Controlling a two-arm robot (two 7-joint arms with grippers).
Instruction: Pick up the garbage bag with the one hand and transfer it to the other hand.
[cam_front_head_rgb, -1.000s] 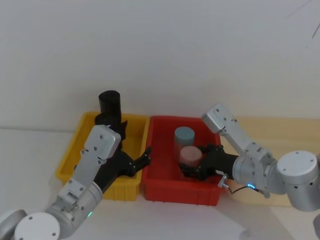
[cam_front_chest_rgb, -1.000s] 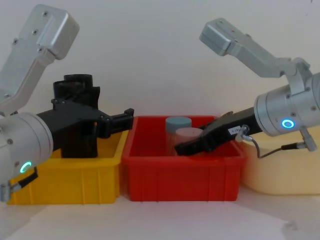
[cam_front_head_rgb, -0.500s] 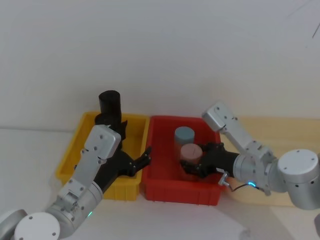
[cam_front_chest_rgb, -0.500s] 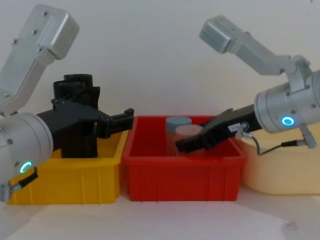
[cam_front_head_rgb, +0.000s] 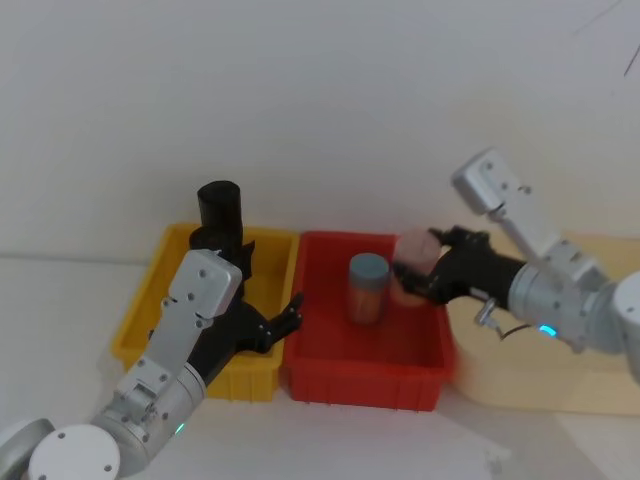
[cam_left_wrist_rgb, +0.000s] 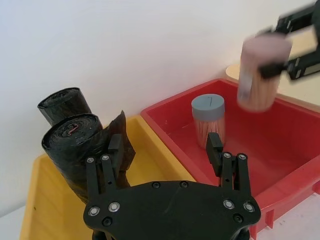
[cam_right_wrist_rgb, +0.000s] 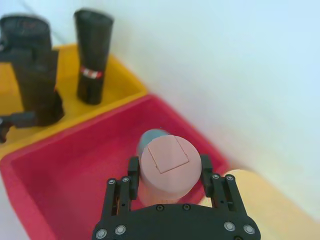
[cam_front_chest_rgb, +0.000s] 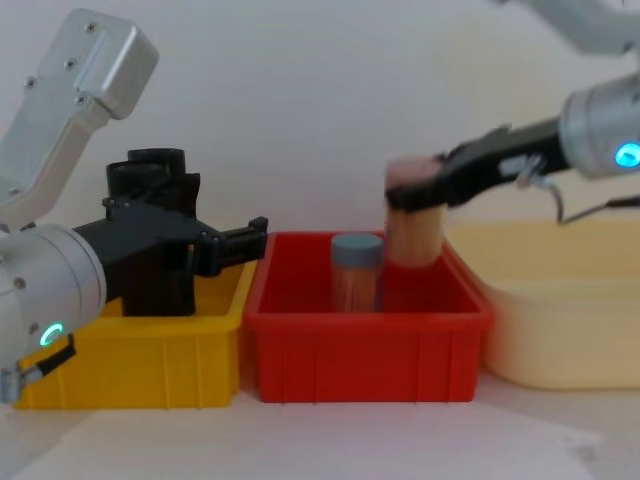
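Nearest to the robot, the left gripper (cam_left_wrist_rgb: 164, 142) — the one on the thick arm with the green light — hangs low over the yellow bin (cam_front_chest_rgb: 130, 362), on the side next to the red bin (cam_front_chest_rgb: 365, 352). Its two fingers are spread wide and hold nothing. The garbage bag (cam_left_wrist_rgb: 75, 150), a fat black roll with a loose flap, stands upright in the yellow bin. It is just beside one of those fingers (cam_left_wrist_rgb: 114, 147). The flap lies right by that finger, but the roll is not in the gap between the two. A little farther back a thinner black roll (cam_left_wrist_rgb: 62, 102) stands in the same bin, close to the white wall. In the right wrist view it has a red band round it. In the middle of the red bin a jar with a blue lid (cam_front_chest_rgb: 357, 268) stands upright on the bin's floor. The right gripper (cam_right_wrist_rgb: 169, 170) — on the arm with the blue light — is up in the air over the far right part of the red bin. Its fingers are closed around a jar with a pink lid (cam_front_chest_rgb: 413, 232). That jar is held upright, higher than the jar with the blue lid and apart from it. Just to the right of the red bin sits a pale cream tub (cam_front_chest_rgb: 570, 330).
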